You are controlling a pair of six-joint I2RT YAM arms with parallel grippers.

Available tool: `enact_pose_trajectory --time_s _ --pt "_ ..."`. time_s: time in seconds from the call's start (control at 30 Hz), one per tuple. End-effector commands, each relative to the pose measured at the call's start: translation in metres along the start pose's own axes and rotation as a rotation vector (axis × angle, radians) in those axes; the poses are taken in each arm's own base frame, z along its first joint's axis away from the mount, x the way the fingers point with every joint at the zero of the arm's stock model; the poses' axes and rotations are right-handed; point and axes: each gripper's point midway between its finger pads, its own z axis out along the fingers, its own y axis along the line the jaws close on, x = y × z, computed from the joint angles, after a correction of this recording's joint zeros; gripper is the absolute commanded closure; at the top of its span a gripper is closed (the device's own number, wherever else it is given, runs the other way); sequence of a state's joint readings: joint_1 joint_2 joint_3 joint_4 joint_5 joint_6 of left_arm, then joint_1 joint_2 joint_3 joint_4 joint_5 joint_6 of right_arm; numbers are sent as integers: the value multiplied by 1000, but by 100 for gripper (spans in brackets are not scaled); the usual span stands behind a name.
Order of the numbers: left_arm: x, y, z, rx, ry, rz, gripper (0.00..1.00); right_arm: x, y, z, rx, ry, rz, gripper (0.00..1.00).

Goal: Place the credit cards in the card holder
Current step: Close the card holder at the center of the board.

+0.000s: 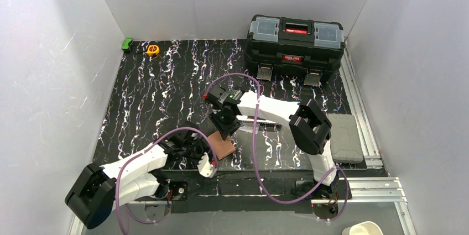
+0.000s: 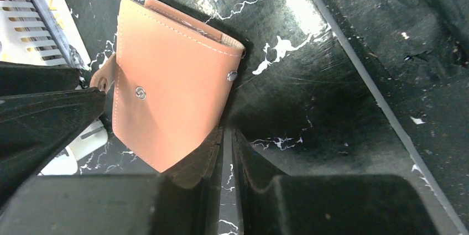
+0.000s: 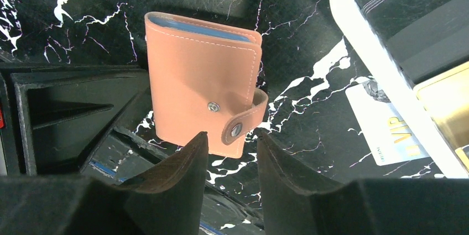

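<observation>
The holder [image 3: 199, 74] is lying folded on the desk [image 3: 83, 3], tab [image 3: 243, 120] unsnapped. Left jaws are sitting together, empty, at its corner; right jaws are hovering apart by the tab. Closing off-centre is risking shoving the holder away, missing the tab.

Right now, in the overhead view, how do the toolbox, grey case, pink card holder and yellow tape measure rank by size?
1. black toolbox
2. grey case
3. pink card holder
4. yellow tape measure
</observation>
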State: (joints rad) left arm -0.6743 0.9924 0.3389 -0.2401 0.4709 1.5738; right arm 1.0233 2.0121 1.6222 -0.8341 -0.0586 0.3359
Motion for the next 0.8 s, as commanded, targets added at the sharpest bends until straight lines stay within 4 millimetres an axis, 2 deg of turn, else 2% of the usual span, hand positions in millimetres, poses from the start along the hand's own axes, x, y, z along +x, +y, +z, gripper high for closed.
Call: enact_pose_trajectory --time_s 0.0,0.1,0.27,0.43,0.47,0.67,0.77 --pt "-5 0 3 7 -43 76 88 -11 7 1 -10 -27 -18 57" --pt "-4 -2 4 5 -42 95 87 -10 6 2 -11 -23 -15 59" --pt "-5 -6 1 -22 -43 125 87 -7 1 2 15 -34 -8 72" --pt "-8 -6 -2 -47 -46 161 86 -7 1 1 14 -43 0 96" --pt "-8 -5 -2 -56 -45 164 85 -7 1 1 12 -42 4 99" --pt "-10 12 -6 -118 -42 185 86 -5 6 2 -16 -37 6 99" --pt "-10 14 -2 -122 -48 193 86 -3 7 6 -29 -24 7 99"
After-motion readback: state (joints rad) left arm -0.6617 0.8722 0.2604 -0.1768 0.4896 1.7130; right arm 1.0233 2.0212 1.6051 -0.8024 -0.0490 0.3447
